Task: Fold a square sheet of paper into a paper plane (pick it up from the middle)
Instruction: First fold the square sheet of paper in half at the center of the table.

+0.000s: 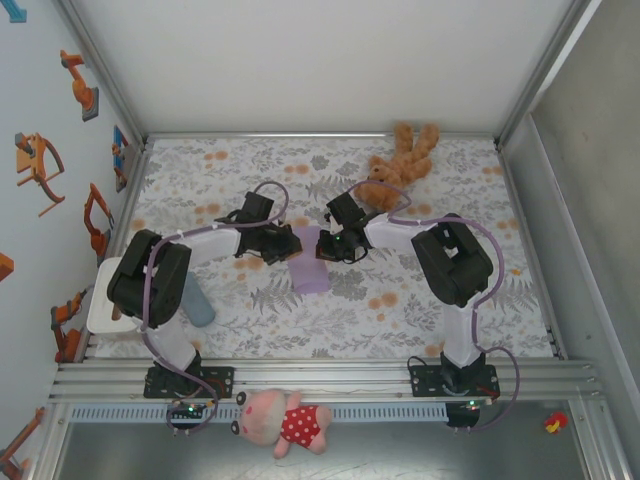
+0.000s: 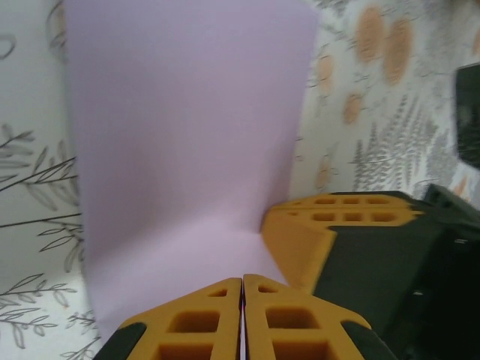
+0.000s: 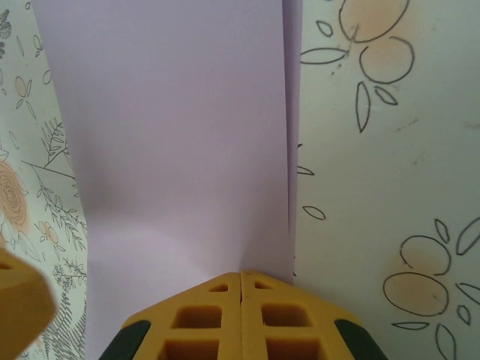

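The square sheet of paper (image 1: 310, 270) sits between the left claw (image 2: 241, 283) and right claw (image 3: 240, 276), each clamped on its edge.

Teddy bear (image 1: 400, 162) blocks the far edge of the table (image 1: 350, 325); its near middle lies open

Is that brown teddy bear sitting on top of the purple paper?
No, the brown teddy bear lies well apart from the lilac paper, farther back and to the right.
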`<state>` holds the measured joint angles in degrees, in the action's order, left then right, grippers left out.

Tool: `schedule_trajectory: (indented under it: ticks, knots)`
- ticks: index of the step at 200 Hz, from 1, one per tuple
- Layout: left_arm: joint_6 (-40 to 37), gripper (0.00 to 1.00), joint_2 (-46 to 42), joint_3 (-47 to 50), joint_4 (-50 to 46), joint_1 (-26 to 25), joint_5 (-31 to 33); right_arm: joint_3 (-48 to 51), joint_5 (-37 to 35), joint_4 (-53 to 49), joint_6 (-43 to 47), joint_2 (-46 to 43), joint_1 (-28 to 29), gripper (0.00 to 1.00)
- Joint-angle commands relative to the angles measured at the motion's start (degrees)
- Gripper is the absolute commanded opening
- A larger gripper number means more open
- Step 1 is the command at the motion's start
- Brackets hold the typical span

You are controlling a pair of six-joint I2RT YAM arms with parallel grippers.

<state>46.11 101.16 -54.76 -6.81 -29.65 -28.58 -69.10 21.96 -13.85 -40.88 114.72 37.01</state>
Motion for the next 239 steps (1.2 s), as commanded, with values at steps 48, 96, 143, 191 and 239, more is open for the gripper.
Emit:
schedule_trajectory:
  ticks: [48, 96, 143, 191, 239]
  knots:
    - [-0.2, 0.08, 3.3, 0.4, -2.5, -0.6, -4.7, 5.0, -9.5, -12.1, -0.4, 6.8, 0.3, 0.00]
    - [-2.9, 0.08, 2.5, 1.1, -3.5, -1.2, -6.2, 5.3, -9.4, -12.0, -0.8, 7.0, 0.3, 0.00]
    - [-4.0, 0.07, 2.4, 4.1, -4.1, -1.3, -5.5, 5.1, -9.4, -12.0, -0.9, 7.3, 0.3, 0.00]
    - [-4.7, 0.07, 1.3, 6.4, -6.0, -1.3, -4.4, 5.2, -9.6, -12.0, -1.0, 7.4, 0.3, 0.00]
    - [-5.0, 0.08, -2.9, 11.3, -7.4, -1.7, -3.9, 5.1, -9.7, -12.0, -1.1, 7.6, 0.3, 0.00]
